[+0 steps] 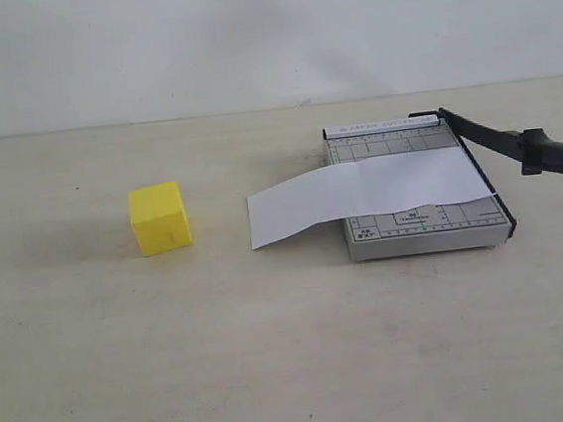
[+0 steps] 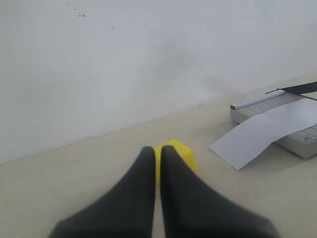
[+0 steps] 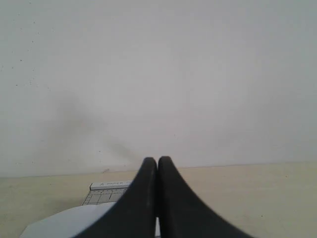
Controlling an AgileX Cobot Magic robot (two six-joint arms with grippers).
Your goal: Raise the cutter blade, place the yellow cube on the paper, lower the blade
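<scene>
Beige desk [image 1: 275, 351] carries a grey cutter board [image 1: 422, 221] with white paper [image 1: 360, 195] across it, one end overhanging, both ahead of the right end effector [image 3: 157, 163], which is pressed together and empty. Black blade [image 1: 499, 140] is tilted up off the board's edge. Yellow cube [image 1: 159, 218] sits on the desk just beyond the tips of the left end effector [image 2: 157, 153], slightly open and empty, apart from the paper.

One yellow cube [image 1: 159, 218] is sitting at nine o'clock on the one table [image 1: 297, 369]. One paper [image 1: 360, 195], one cutter board [image 1: 423, 225] and one cutter blade [image 1: 509, 141] are sitting together at three o'clock. Two grippers are showing, one per wrist view: the left gripper [image 2: 157, 151] and the right gripper [image 3: 157, 161].
</scene>
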